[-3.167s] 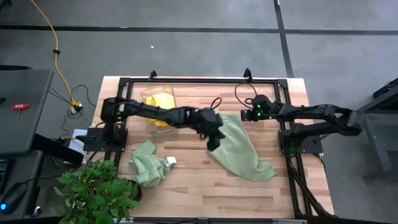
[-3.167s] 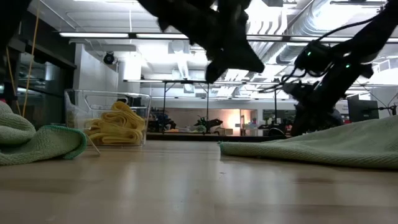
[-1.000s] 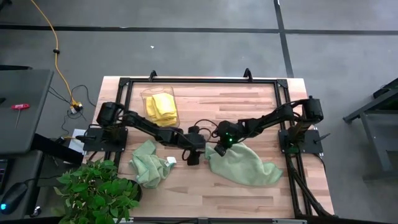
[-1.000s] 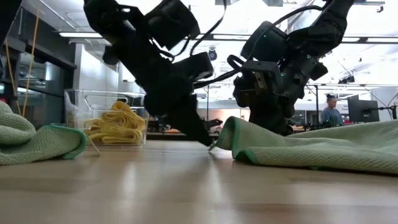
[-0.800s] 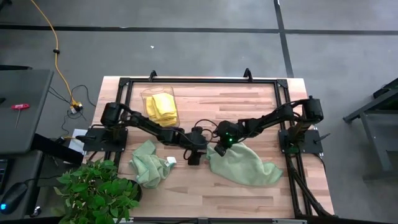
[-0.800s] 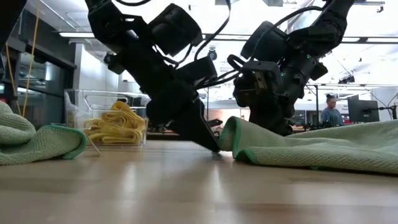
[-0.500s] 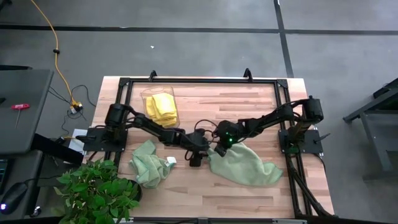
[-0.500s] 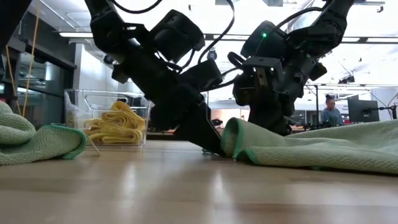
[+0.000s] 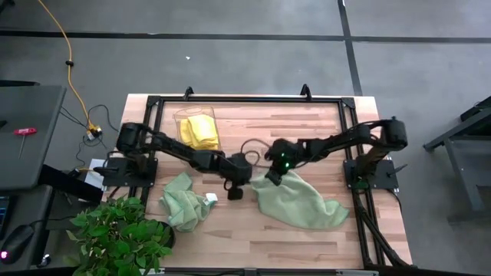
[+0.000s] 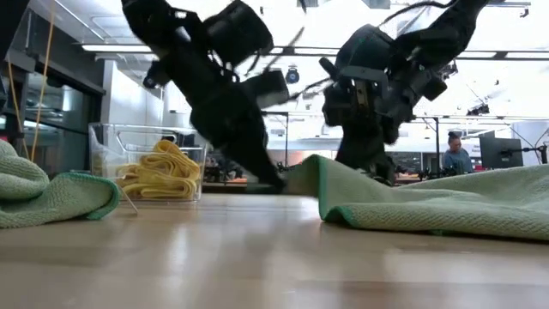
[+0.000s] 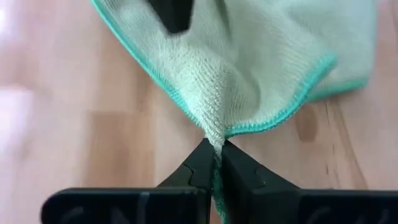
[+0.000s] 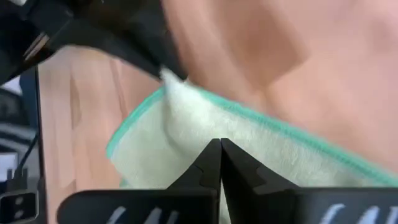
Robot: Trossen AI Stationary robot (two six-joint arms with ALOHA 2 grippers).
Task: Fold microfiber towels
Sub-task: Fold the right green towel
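The left gripper [image 11: 214,163] pinches an edge of the sage green towel [image 9: 295,201] at mid-table, its rest lying on the wooden tabletop [image 9: 307,126].

no readable text, no labels, brands, numbers or signs legible anywhere

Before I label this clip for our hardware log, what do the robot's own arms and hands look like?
Both arms are black and jointed, built of slim segments. The left hand ends in two flat, tapering black fingers; the right hand has the same. A green light glows on the right wrist. Thin black cables loop above the wrists.
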